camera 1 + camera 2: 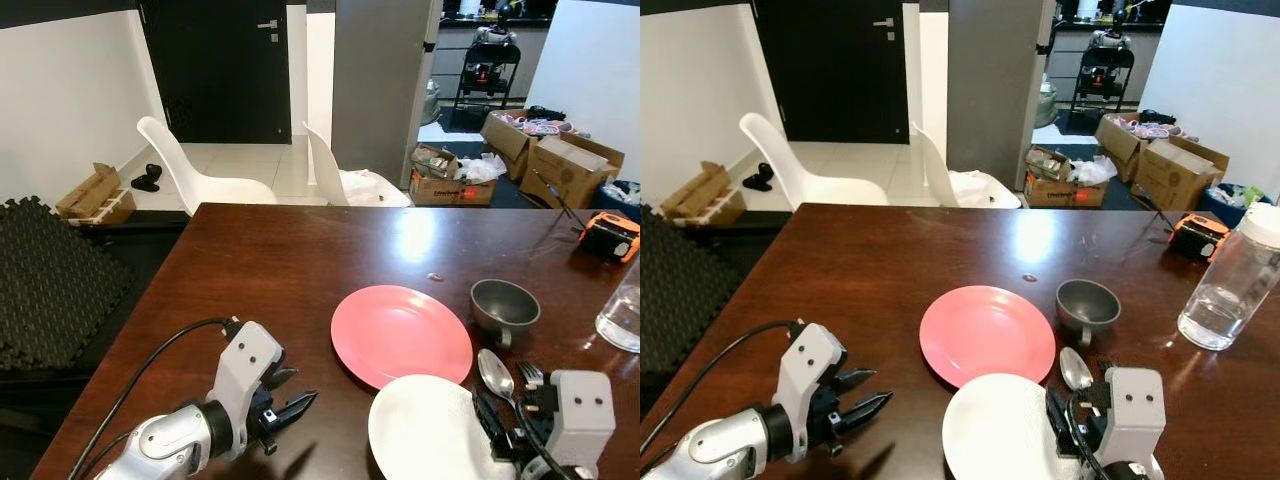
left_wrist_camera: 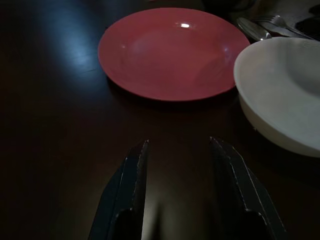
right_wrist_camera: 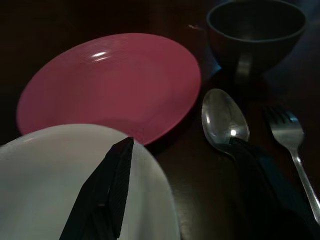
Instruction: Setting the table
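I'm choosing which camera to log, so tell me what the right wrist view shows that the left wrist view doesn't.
Right wrist view: the grey cup beyond the cutlery, and the right tool open, one finger over the white plate, the other over the spoon handle.

Left wrist view: the open left tool above bare dark table.

Shared: the pink plate, white plate, spoon and fork.

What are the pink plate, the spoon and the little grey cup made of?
The pink plate looks like smooth plastic or glazed ceramic: it has a soft sheen with small highlights, and I can't tell which. The spoon looks like polished metal, mirror-bright with a sharp glint. The grey cup has a dull, even grey surface, perhaps brushed metal or matte ceramic.
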You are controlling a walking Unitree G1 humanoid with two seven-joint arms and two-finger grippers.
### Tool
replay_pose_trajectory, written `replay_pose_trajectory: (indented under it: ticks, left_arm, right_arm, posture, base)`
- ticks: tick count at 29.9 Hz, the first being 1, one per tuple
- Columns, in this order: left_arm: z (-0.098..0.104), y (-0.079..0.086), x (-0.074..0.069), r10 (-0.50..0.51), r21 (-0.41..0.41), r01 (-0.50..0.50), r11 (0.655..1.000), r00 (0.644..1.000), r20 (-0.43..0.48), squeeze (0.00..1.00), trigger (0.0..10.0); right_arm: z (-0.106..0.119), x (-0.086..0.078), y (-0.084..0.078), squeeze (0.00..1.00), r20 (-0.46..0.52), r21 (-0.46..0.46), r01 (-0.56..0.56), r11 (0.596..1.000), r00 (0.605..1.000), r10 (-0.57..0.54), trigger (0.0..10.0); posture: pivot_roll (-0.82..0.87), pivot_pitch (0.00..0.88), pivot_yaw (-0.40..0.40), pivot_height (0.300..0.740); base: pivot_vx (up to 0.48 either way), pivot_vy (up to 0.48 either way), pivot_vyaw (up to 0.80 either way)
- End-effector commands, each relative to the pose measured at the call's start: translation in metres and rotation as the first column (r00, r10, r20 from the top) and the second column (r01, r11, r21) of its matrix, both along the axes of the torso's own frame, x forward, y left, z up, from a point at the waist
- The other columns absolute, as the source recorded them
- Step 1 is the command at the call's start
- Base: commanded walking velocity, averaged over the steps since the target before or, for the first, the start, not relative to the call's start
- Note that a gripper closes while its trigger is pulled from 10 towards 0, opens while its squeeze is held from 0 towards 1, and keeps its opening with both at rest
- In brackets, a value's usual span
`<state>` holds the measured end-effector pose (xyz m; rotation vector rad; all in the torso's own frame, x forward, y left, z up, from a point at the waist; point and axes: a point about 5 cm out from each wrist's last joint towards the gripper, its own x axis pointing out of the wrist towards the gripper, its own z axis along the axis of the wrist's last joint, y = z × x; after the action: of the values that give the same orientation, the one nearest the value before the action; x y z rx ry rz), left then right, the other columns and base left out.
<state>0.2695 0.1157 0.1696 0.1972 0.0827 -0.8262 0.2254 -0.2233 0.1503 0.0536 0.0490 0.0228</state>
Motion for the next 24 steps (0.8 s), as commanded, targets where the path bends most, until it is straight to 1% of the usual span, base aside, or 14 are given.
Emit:
replay_pose_trajectory:
  ticks: [1,6,9,11,15,16,17,18,19,23,24]
  left_arm:
    - [-0.006,0.004,-0.001,0.014,0.018,-0.013,1.0,1.0,-0.013,0.09,10.0]
    - [-0.005,0.004,0.001,0.022,0.018,-0.022,1.0,1.0,-0.005,0.09,10.0]
    - [-0.005,0.004,0.001,0.026,0.017,-0.026,1.0,1.0,-0.003,0.09,10.0]
    - [-0.005,0.004,0.001,0.028,0.015,-0.028,0.999,1.0,-0.002,0.09,10.0]
    - [-0.005,0.004,0.0,0.031,0.014,-0.031,0.999,1.0,-0.003,0.09,10.0]
    - [-0.005,0.004,0.0,0.032,0.013,-0.032,0.999,0.999,-0.003,0.1,10.0]
    - [-0.005,0.004,0.0,0.032,0.013,-0.032,0.999,0.999,-0.003,0.1,10.0]
    - [-0.005,0.004,0.0,0.034,0.012,-0.034,0.999,0.999,-0.004,0.1,10.0]
    - [-0.005,0.004,0.0,0.035,0.012,-0.035,0.999,0.999,-0.004,0.09,10.0]
    - [-0.005,0.004,-0.001,0.038,0.011,-0.038,0.999,0.999,-0.005,0.1,10.0]
    - [-0.005,0.004,-0.001,0.037,0.011,-0.037,0.999,0.999,-0.007,0.1,10.0]
  right_arm:
    - [-0.003,-0.004,0.003,0.0,-0.029,0.024,-0.031,0.999,0.999,0.032,10.0]
    - [-0.021,-0.01,0.008,0.0,-0.15,0.058,-0.082,0.995,0.985,0.09,10.0]
    - [-0.023,-0.011,0.01,0.0,-0.168,0.073,-0.098,0.993,0.98,0.109,10.0]
    - [-0.025,-0.011,0.011,0.0,-0.18,0.102,-0.103,0.989,0.976,0.12,10.0]
    - [-0.027,-0.011,0.011,0.0,-0.195,0.107,-0.108,0.988,0.972,0.128,10.0]
    - [-0.028,-0.01,0.01,0.0,-0.203,0.111,-0.108,0.988,0.971,0.129,4.9]
    - [-0.028,-0.01,0.01,0.0,-0.203,0.111,-0.108,0.988,0.971,0.129,4.9]
    - [-0.029,-0.01,0.01,0.0,-0.209,0.115,-0.106,0.988,0.969,0.129,3.1]
    - [-0.03,-0.009,0.01,0.0,-0.212,0.12,-0.105,0.987,0.969,0.129,0.0]
    - [-0.029,-0.008,0.008,0.0,-0.208,0.136,-0.095,0.986,0.971,0.122,0.0]
    - [-0.028,-0.008,0.007,0.0,-0.201,0.147,-0.078,0.986,0.974,0.107,0.0]
  posture:
    - [-0.09,0.093,0.096,0.74]
    - [-0.09,0.099,0.091,0.74]
    - [-0.08,0.102,0.089,0.74]
    - [-0.08,0.107,0.087,0.74]
    - [-0.08,0.111,0.085,0.74]
    - [-0.08,0.114,0.083,0.74]
    - [-0.08,0.114,0.083,0.74]
    - [-0.08,0.114,0.083,0.74]
    - [-0.07,0.114,0.082,0.74]
    - [-0.07,0.116,0.084,0.74]
    - [-0.07,0.117,0.086,0.74]
  base:
    - [0.0,0.0,0.0]
    - [0.0,0.0,0.0]
    - [0.0,0.0,0.0]
    - [0.0,0.0,0.0]
    - [0.0,0.0,0.0]
    - [0.0,0.0,0.0]
    - [0.0,0.0,0.0]
    - [0.0,0.0,0.0]
    - [0.0,0.0,0.0]
    - [0.0,0.0,0.0]
    - [0.0,0.0,0.0]
